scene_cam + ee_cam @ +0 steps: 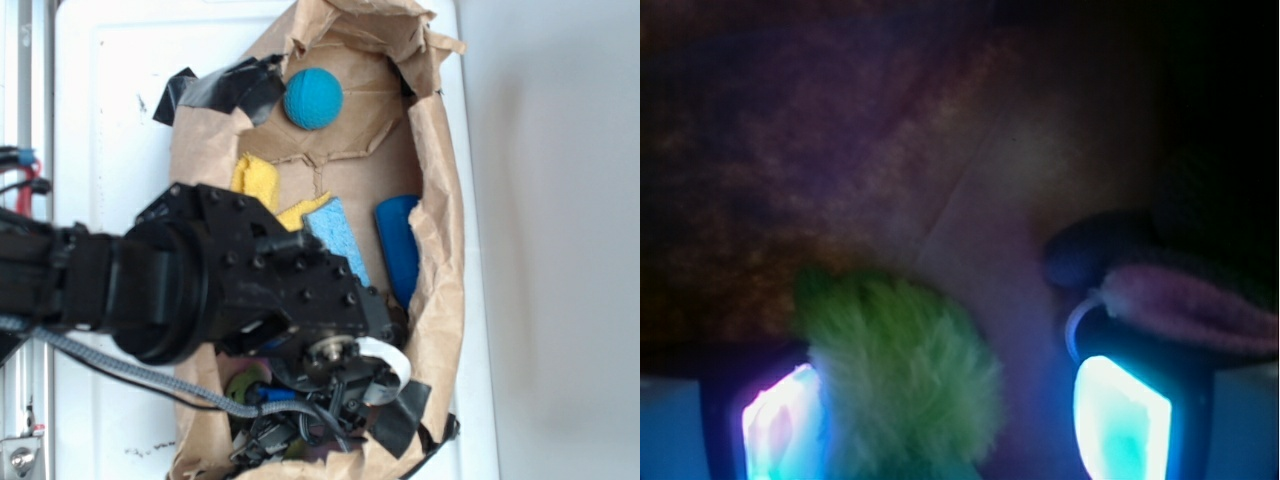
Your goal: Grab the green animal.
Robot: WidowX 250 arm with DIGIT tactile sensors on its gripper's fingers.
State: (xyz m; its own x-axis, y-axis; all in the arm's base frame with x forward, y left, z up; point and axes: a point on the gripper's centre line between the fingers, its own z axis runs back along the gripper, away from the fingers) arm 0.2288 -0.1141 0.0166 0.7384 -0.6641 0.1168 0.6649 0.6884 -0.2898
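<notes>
Wrist view: green animal [902, 375] seen as a fuzzy lime tuft low in frame, lying between the two glowing fingers [775, 425] and pressed up against the left-hand one.
Gap: clear space left between the plush and the right-hand finger.
Fingers' state: spread wide, nothing clamped yet.
Long axis: hard to judge; only a rounded fuzzy mass visible.
Beyond the right finger: grey plush animal [1180, 290] with a pink ear, just past its tip.
Exterior view: gripper [335, 375] down in the brown paper bag [440, 200], arm blocking most of the green animal.
Only in exterior view: teal ball [312, 98], yellow cloth [256, 182], blue sponge [335, 235], all well away from the fingers.
Next move, as judged: closing should catch the plush, off-centre.
</notes>
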